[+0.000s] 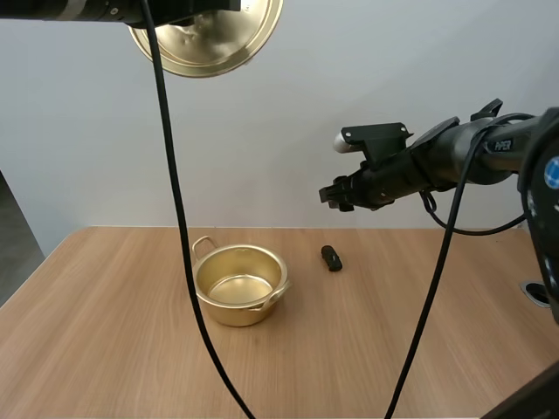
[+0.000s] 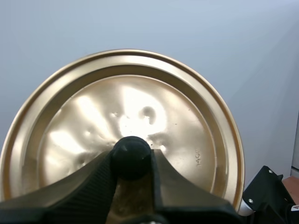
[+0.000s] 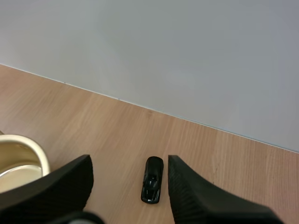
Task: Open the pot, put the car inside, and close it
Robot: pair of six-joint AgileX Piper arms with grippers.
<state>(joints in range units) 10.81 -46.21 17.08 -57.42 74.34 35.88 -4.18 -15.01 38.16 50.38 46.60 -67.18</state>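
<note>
A gold pot (image 1: 240,288) stands uncovered on the wooden table, its inside bare. Its gold lid (image 1: 210,37) hangs high above the table, its black knob (image 2: 131,157) pinched in my left gripper (image 2: 132,161). A small black toy car (image 1: 331,257) lies on the table to the right of the pot; it is also between my right fingers in the right wrist view as car (image 3: 152,185). My right gripper (image 1: 334,195) hovers well above the car, open with nothing in it, and the pot's rim (image 3: 28,149) lies well below and to the left of its fingers.
A pale wall runs behind the table. A round hole (image 1: 539,292) sits in the tabletop at the far right edge. Bare wood stretches in front of the pot and car.
</note>
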